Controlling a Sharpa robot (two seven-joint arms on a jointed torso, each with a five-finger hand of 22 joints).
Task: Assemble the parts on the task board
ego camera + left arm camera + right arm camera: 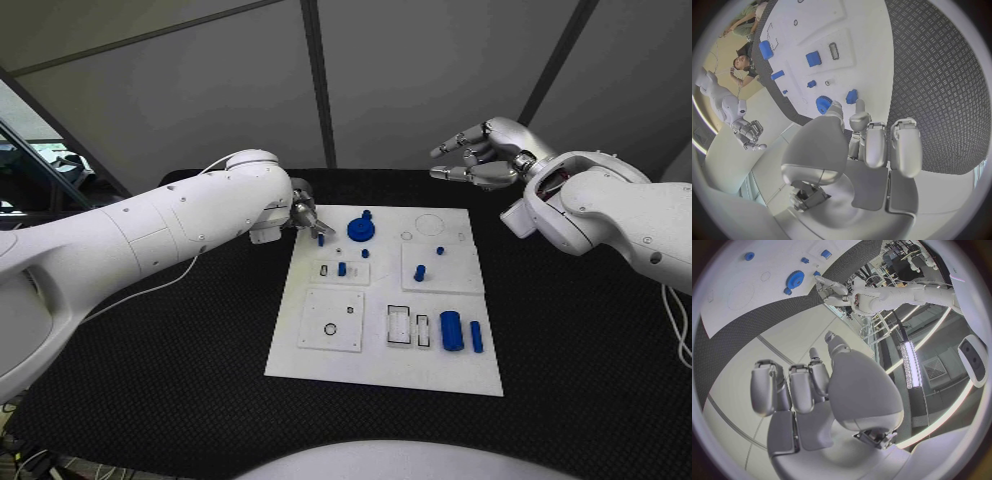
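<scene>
Two hands are showing above the black surface. The left hand is hovering at the far left corner of the task board. In the left wrist view its fingers are lying side by side, slightly curled and pointing toward the board. Whether they are pinching the small blue peg standing right at their tips, I cannot tell. Just beyond those fingertips a round blue gear is sitting on the board, with a smaller blue piece touching its far edge.

The right hand is hanging well apart from the board, raised beyond its far right corner. Its fingers are loosely curled and spread, holding nothing.

Farther from the left hand, toward the robot, two short blue pegs and are standing upright in raised square plates. A small blue stud is sitting near the second one. Nearest the robot, a thick blue cylinder and a thin blue pin are lying side by side, just beside two rectangular slots.
</scene>
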